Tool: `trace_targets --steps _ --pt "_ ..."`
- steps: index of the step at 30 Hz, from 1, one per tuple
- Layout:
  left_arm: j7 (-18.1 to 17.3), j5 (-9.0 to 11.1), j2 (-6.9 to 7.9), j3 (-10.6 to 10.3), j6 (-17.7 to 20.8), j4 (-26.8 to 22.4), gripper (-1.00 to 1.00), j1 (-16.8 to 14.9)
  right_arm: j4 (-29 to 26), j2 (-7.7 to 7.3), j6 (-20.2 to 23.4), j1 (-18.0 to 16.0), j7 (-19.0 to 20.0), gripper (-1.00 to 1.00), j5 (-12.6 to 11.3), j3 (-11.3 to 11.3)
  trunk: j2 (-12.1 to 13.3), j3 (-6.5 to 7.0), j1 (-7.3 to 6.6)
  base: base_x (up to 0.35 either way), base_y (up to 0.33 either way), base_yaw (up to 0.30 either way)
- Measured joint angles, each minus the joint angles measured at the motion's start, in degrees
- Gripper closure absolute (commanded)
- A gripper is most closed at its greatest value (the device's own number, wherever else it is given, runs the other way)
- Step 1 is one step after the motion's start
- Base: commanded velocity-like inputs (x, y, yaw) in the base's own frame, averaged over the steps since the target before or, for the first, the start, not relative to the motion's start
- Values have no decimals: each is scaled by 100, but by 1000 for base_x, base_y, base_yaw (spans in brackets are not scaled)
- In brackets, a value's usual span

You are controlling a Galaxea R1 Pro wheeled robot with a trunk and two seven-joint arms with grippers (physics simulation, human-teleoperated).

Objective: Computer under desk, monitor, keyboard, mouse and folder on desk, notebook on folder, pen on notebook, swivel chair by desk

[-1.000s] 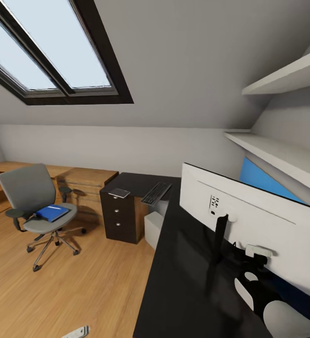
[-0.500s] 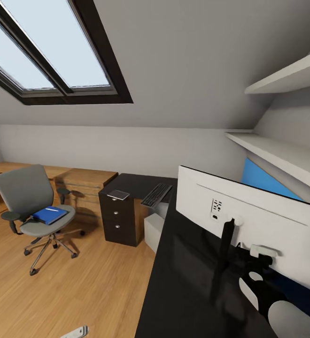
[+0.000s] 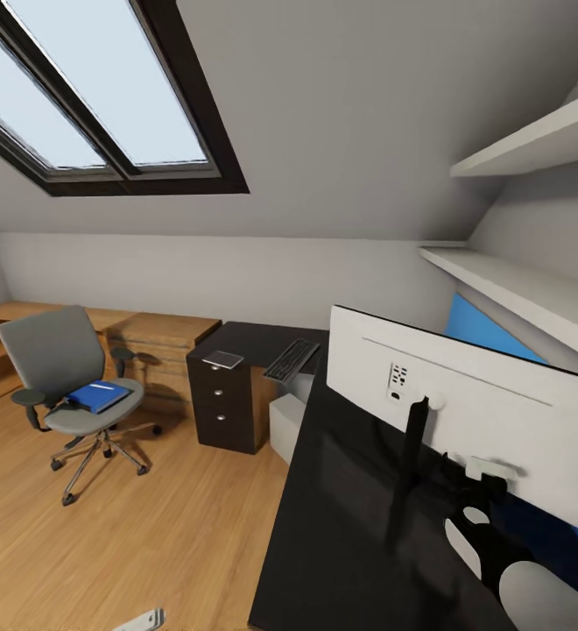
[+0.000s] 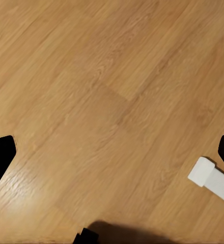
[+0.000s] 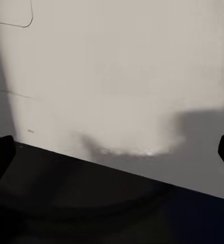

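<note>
Looking across the bedroom from beside the desk (image 3: 341,526), with the monitor (image 3: 464,412) standing upright on its glossy black top and turning its pale back this way. Holding the right gripper (image 5: 112,157) near that pale back, fingertips spread wide apart and pinching nothing. Hanging the left gripper (image 4: 112,157) over the wood floor (image 3: 149,526), fingers likewise spread and empty, with a small white object (image 4: 211,178) lying on the planks just beside one fingertip. Showing the keyboard (image 3: 292,359) lying on the desk's far end, the grey notebook (image 3: 223,359) lying near it above the drawers, and the computer (image 3: 285,425) sitting below the top. Showing the swivel chair (image 3: 57,359) standing well apart from the desk, carrying the blue folder (image 3: 96,396) on its seat, with a thin white streak, possibly the pen (image 3: 99,386), lying on the folder.
</note>
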Motion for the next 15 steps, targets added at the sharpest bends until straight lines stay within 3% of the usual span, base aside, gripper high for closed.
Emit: trace_targets --steps 8,15 --pt "0 12 0 0 1 2 -100 -2 0 25 5 -2 -13 -100 -9 8 1 0 0 -323 47 0" --pt "1 19 -1 -2 2 6 -100 -2 -1 267 11 -1 -23 -100 -5 18 1 0 -1 -285 193 0"
